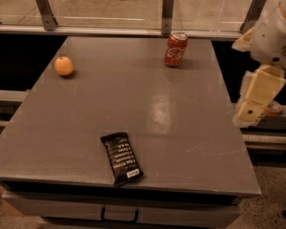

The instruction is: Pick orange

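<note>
Progress looks slight, by my reading; nothing of the pick is done yet; the orange [64, 66] sits untouched on the grey table [190, 137], out at about ten o'clock near the left edge; the gripper [251, 104] hangs off the table's right edge at three o'clock, well apart from the fruit and holding nothing that shows; whether it is open or closed I cannot tell; reaching across, grasping and lifting are all left. Counted: one orange; one red soda can [175, 49] upright at one o'clock; one dark snack bar [122, 158] lying flat at six o'clock; one gripper.
</note>
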Tool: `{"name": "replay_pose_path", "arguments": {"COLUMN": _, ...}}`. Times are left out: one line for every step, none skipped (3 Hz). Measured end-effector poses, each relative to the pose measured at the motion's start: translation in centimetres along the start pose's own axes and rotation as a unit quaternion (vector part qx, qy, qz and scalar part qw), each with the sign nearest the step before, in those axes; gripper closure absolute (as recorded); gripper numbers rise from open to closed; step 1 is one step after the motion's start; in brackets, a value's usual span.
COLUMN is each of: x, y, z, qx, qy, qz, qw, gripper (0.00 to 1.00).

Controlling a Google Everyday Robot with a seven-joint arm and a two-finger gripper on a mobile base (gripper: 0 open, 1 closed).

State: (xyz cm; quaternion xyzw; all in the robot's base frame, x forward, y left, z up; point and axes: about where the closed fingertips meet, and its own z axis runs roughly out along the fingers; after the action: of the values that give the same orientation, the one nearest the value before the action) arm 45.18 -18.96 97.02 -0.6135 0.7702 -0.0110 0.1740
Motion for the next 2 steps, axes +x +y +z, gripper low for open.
{"name": "replay_pose_path", "arguments": {"x": -7.4, "y": -1.0, "z": 3.0, "qx": -0.021, "qy": -0.064, "qz": -0.047, "qw": 0.9966, "gripper": 0.0}}
{"name": "replay_pose_path", "arguments": {"x": -17.6, "y": -0.6, "z": 4.8, "qx": -0.038, "qy": -0.146, "qz": -0.122, "qw": 0.981, "gripper": 0.0}}
